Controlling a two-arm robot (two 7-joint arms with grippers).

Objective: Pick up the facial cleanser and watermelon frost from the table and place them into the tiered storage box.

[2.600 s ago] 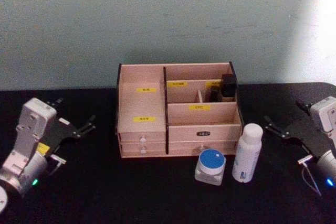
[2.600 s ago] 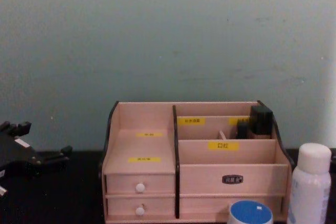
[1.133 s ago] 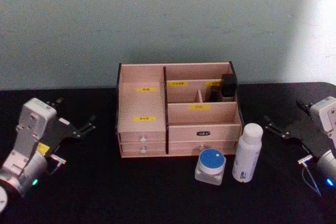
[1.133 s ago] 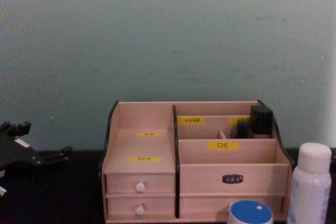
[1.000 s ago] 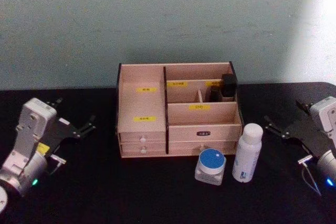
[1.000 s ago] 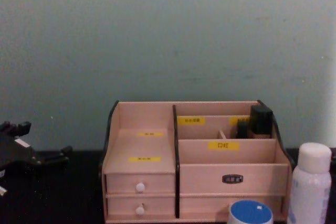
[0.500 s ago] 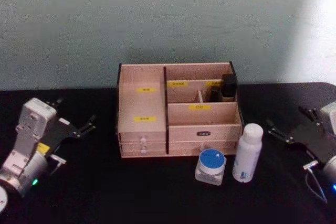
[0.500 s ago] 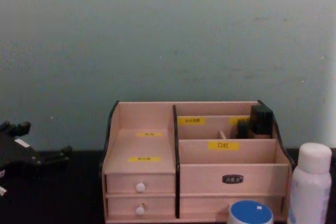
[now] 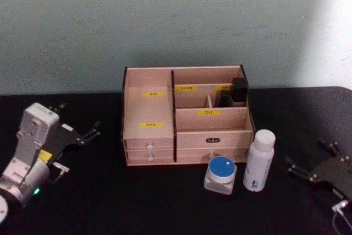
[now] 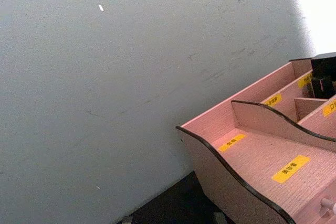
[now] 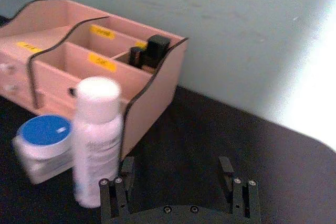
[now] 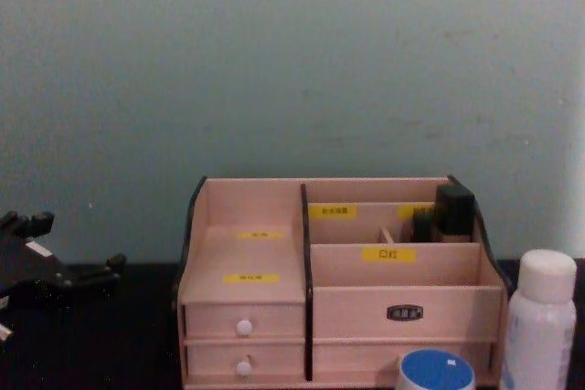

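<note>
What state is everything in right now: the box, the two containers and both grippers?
tiered storage box: drawers shut, top compartments open.
white bottle: upright, capped, on the table before the box.
blue-lidded jar: upright, lid on, beside the bottle.
left gripper: open, empty, left of the box.
right gripper: open, empty, right of the bottle.

White bottle; blue-lidded jar; black table.
</note>
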